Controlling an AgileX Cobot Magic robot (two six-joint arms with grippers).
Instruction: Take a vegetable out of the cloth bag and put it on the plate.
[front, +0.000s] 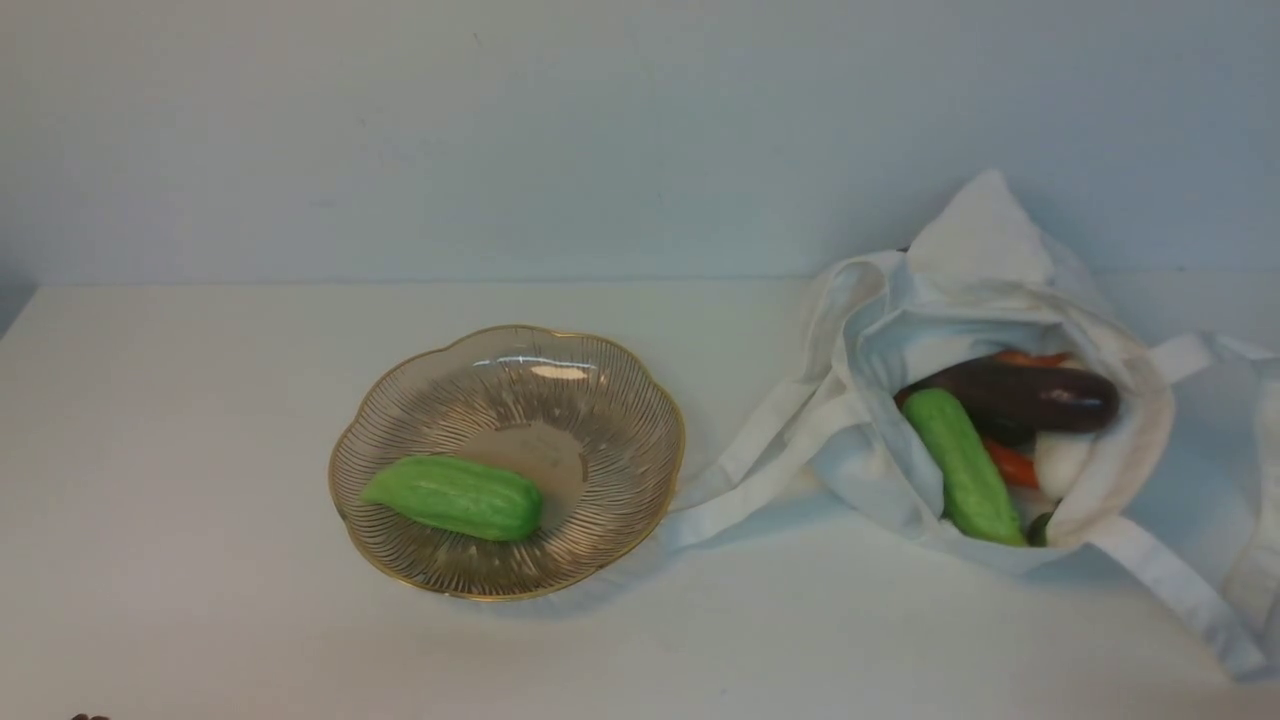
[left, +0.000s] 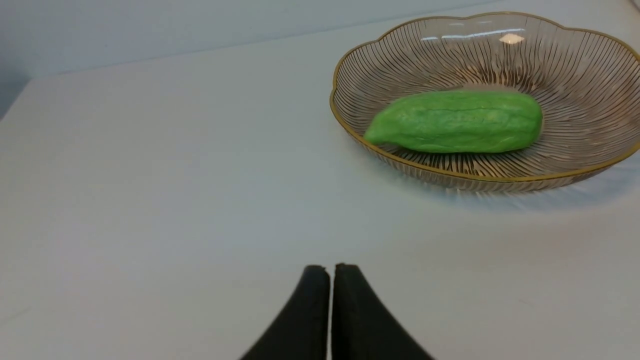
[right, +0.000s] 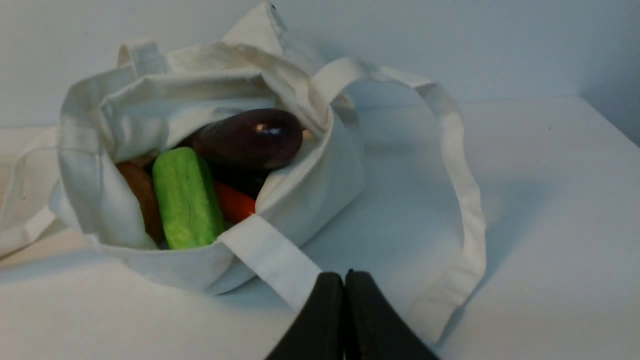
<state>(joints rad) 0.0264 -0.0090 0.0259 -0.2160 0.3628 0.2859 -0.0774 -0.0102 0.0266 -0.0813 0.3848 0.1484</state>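
The light-green ridged vegetable (front: 455, 496) lies in the gold-rimmed plate (front: 640, 400), toward its near left side; the left wrist view shows the vegetable (left: 457, 121) on the plate (left: 575, 60) too. The white cloth bag (front: 900, 300) sits to the right, mouth open toward me, with a cucumber (front: 965, 466) and an eggplant (front: 1030, 396) inside. My left gripper (left: 330, 267) is shut and empty, well short of the plate. My right gripper (right: 344, 274) is shut and empty, just in front of the cloth bag (right: 310, 200) by a strap. Neither gripper shows in the front view.
Orange pieces (front: 1015, 465) and a white item (front: 1060, 462) also lie in the bag. Long straps (front: 1180, 590) trail across the table on both sides of the bag. A wall rises behind the white table (front: 200, 400).
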